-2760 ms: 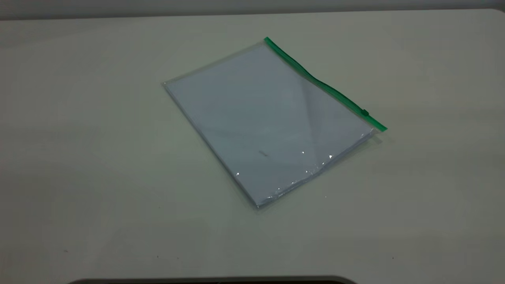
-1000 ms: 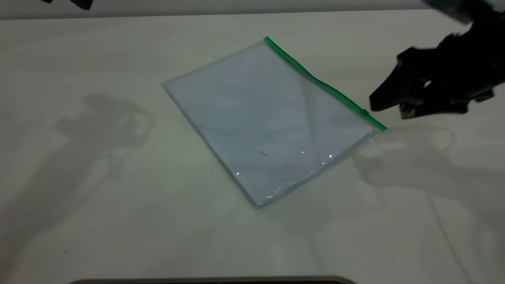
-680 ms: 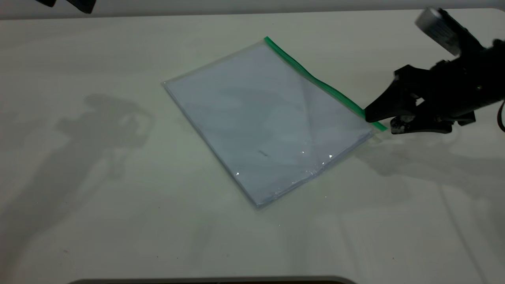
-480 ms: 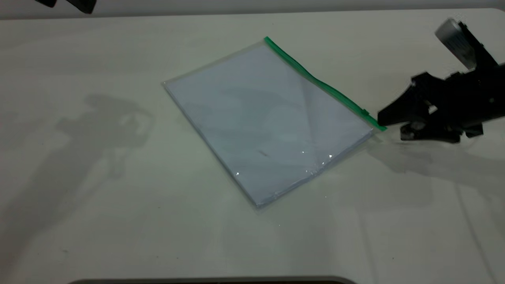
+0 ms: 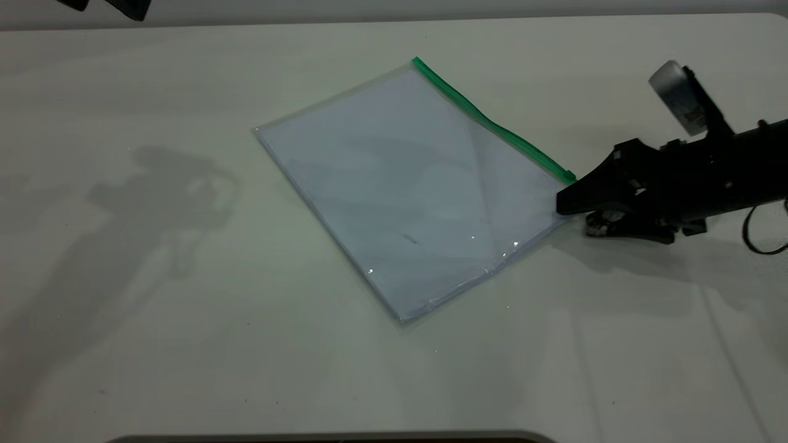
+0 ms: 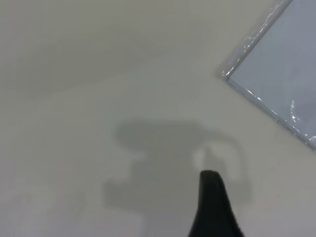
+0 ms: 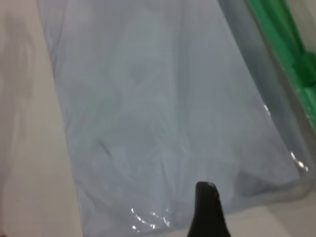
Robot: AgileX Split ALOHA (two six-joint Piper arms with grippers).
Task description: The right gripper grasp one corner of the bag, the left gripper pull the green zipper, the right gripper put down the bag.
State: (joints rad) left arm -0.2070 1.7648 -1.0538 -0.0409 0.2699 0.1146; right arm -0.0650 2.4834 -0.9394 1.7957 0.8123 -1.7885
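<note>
Exterior view: a clear, crinkly rectangular plastic bag [image 5: 412, 191] holding white paper sheets lies flat and askew on the pale table [image 5: 154, 320]. The thin bright green zipper [image 5: 486, 120] runs along the bag's far-right edge, and its small darker slider tab [image 5: 569, 176] sits near the end of that strip closest to the right arm. The right gripper [image 5: 575, 212], a black claw with wedge jaws and a silver-white cylinder on its body, is low at the bag's right corner. Its upper jaw tip overlaps that corner just below the slider, and its lower jaw lies against the table beside the bag. The jaws stand slightly apart; no closure on the plastic is evident. The left gripper [image 5: 104, 5] shows only as dark tips high above the table, well apart from the bag.

Left wrist view: one black jaw is visible over bare table, with a bag corner [image 6: 226, 75] well apart from it. This gripper is open.

Right wrist view: one black jaw tip hangs over the bag's clear edge, with the green strip beside it.

Assessment: the bag is not lifted and the zipper appears untouched. The corner grasp is in approach. Grasping, pulling the zipper and setting the bag down all remain.
</note>
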